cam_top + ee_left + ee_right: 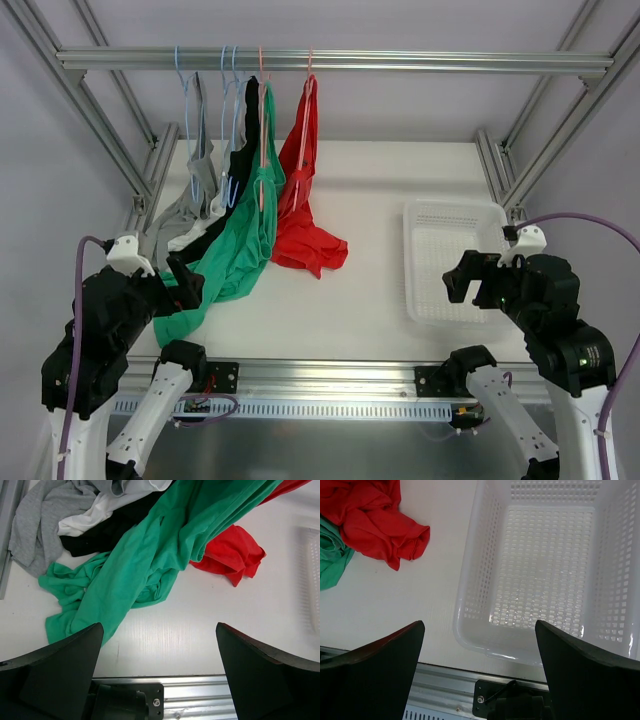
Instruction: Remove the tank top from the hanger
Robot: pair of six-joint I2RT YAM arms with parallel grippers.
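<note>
The right gripper (458,280) stands with its jaws spread wide and nothing between them, above the near part of the white basket (412,262), whose perforated floor shows in the right half of its wrist view. The left gripper (186,278) is well to the left of the basket, its jaws just as wide and holding nothing. Its fingers (65,670) are above the table (370,190) near the low end of the green tank top (245,235). That top hangs from a pink hanger (262,120) on the metal rail (330,60) beyond and to the left of the basket, and its lower half trails down onto the table in a crumpled heap. Nearer the basket a red tank top (305,200) hangs from a second pink hanger (307,100), its hem bunched on the table well short of the basket's left wall. Farther left than the green one are a black top (240,170) and a grey one (195,190) (a strip of white cloth (82,525) lies between them) under blue hangers (180,70).
</note>
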